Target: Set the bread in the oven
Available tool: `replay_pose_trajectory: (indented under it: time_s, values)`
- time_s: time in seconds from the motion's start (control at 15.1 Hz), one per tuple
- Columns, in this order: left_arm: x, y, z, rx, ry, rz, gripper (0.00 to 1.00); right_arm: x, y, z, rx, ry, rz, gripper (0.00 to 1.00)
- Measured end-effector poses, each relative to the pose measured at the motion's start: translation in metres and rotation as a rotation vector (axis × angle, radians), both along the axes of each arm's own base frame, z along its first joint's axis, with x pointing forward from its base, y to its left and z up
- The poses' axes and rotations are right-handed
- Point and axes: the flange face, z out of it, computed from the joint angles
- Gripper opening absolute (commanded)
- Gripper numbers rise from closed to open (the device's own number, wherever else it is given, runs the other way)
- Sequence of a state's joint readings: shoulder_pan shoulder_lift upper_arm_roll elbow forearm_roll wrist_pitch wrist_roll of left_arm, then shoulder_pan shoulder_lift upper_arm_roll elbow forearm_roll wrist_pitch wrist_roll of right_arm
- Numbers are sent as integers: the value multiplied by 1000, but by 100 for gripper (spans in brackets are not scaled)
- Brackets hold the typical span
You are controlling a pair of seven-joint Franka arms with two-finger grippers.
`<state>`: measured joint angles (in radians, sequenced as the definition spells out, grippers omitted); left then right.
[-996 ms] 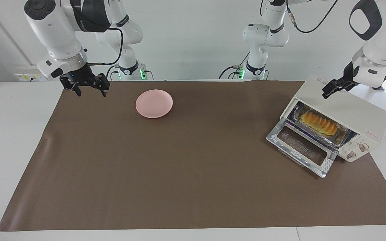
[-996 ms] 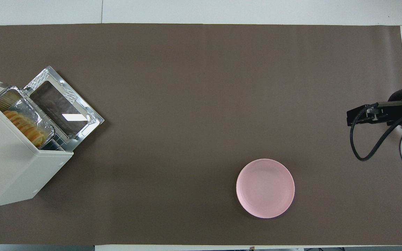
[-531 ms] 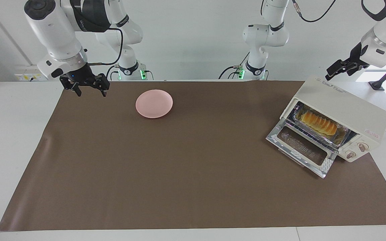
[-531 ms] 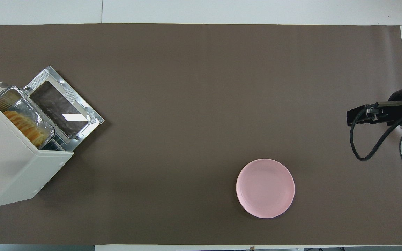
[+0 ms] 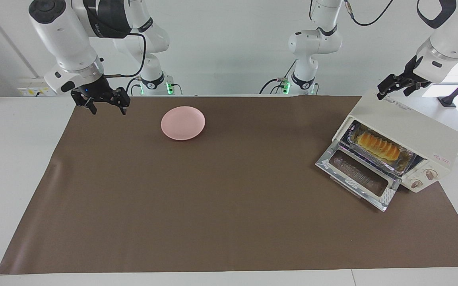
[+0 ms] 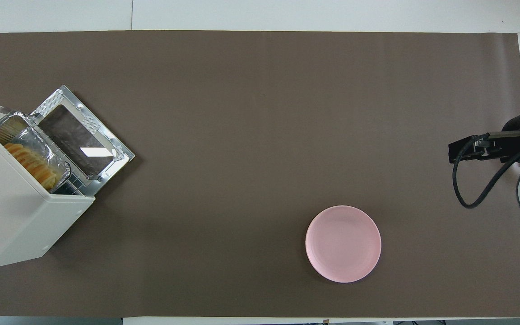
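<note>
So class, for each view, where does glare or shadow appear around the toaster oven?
Overhead view: a bright white reflection sits on the glass of the cream-white boxy toaster oven's dropped-down door, and a soft shadow lies on the brown mat beside the oven. Facing view: the door glass shows no such glare, and window light flares white behind the left arm.

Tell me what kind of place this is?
Likely a robotics lab bench dressed as a kitchen: two white arms bolted at a table under a brown mat, with a toaster oven and pink plate.

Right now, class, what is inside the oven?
Inside the oven, its door down, sits a foil tray holding the bread. The rack beneath is mostly covered by the tray.
</note>
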<state>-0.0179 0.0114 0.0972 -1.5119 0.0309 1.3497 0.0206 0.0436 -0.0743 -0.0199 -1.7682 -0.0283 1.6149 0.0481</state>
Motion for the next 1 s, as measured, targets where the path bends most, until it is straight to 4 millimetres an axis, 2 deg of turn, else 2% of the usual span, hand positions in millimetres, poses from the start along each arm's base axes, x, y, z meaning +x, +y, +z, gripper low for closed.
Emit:
replay_pose_trajectory:
  time_s: [0.2, 0.46, 0.66, 1.0]
  values:
    - [3, -8, 0, -7, -17, -14, 100, 0, 0, 0, 0, 0, 0, 100]
    - [6, -31, -14, -11, -5, -57, 100, 0, 0, 0, 0, 0, 0, 100]
    - [6, -32, -24, -12, 12, -59, 100, 0, 0, 0, 0, 0, 0, 100]
    - [8, -35, -23, -11, -3, -65, 100, 0, 0, 0, 0, 0, 0, 100]
